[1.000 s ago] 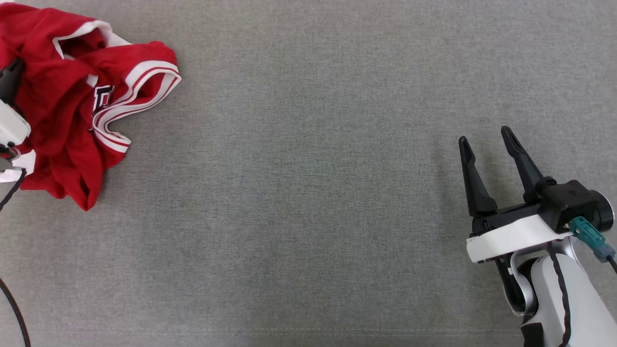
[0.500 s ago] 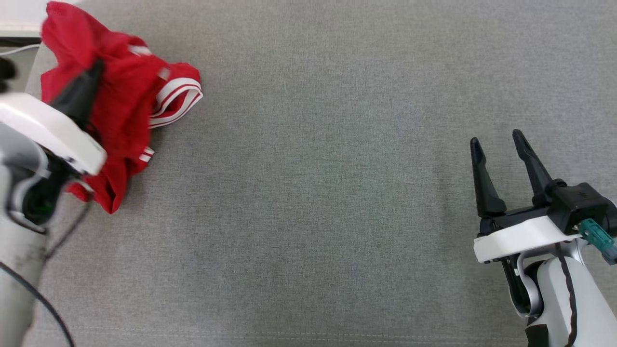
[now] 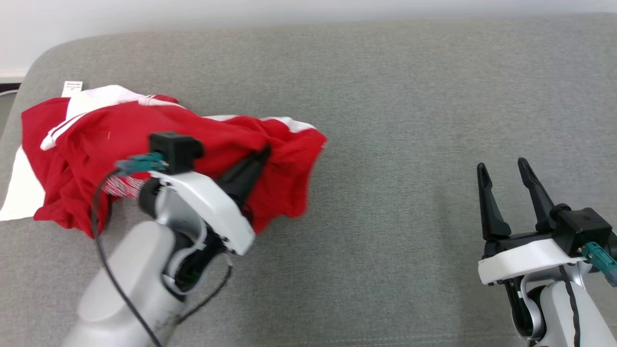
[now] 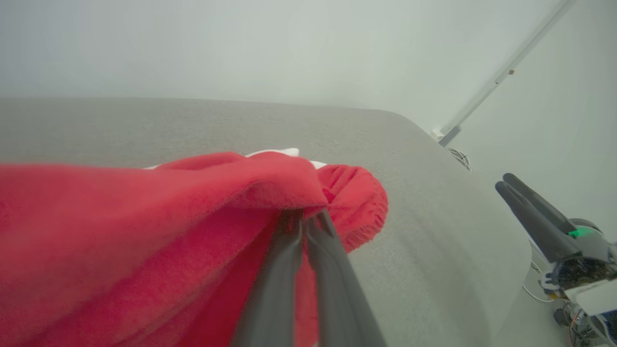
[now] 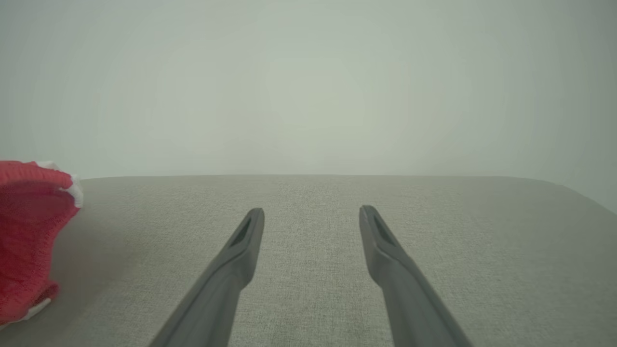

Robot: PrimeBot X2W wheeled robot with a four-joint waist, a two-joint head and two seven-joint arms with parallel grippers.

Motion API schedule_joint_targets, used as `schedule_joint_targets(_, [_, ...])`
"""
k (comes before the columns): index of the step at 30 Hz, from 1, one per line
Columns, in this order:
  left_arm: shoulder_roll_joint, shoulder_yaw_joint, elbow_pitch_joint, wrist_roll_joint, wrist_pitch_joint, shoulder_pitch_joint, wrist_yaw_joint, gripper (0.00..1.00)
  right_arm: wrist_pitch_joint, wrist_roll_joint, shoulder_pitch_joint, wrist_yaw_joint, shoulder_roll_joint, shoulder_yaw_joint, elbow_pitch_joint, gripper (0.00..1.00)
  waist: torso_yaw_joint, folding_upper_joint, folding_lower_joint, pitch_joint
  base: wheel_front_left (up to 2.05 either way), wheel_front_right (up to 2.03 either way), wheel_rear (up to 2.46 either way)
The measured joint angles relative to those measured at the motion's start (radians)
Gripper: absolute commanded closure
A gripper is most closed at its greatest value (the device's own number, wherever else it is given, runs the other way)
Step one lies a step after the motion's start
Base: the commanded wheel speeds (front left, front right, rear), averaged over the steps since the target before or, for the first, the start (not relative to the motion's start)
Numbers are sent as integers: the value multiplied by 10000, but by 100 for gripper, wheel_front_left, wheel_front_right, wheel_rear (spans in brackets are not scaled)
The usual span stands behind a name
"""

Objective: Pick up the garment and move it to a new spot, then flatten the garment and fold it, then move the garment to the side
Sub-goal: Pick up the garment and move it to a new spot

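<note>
The garment is a red jersey with white trim, bunched and stretched across the left of the grey surface. My left gripper is shut on a fold of it, lifting that edge toward the middle. From the left wrist, the two fingers press together with the red garment draped over their tips. My right gripper stands open and empty at the lower right, well apart from the cloth. The right wrist view has its open gripper over bare fabric, the garment at the far left edge.
The grey cushioned surface spreads wide between the two arms. Its rounded back-left corner meets a pale wall. A small white label lies beside the garment's far-left edge. A dark cable trails along my left arm.
The head camera has tilted up, showing the surface's back edge. My left gripper has carried the garment rightward toward the middle, stretching it out. The right gripper stays open in place.
</note>
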Motion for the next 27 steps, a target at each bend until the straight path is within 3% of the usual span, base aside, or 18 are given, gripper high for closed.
schedule_joint_targets(8, [-1193,-1126,318,268,13,-24,-6,100,0,-2,42,0,67,-148,-12,0,-703,0,0,-21,0,0,0])
schedule_joint_targets(15, [-1896,-1689,1258,631,-259,-820,-10,100,0,15,27,0,111,-119,-21,0,-1552,0,0,85,0,0,0])
schedule_joint_targets(22, [-2238,-2134,2324,767,-830,-1749,-8,100,0,186,21,0,136,-15,-15,0,-2420,0,0,303,0,0,0])
schedule_joint_targets(27, [-2249,-2823,3158,474,-970,-1662,-13,100,0,353,-4,0,161,61,-12,0,-2684,0,0,650,0,0,0])
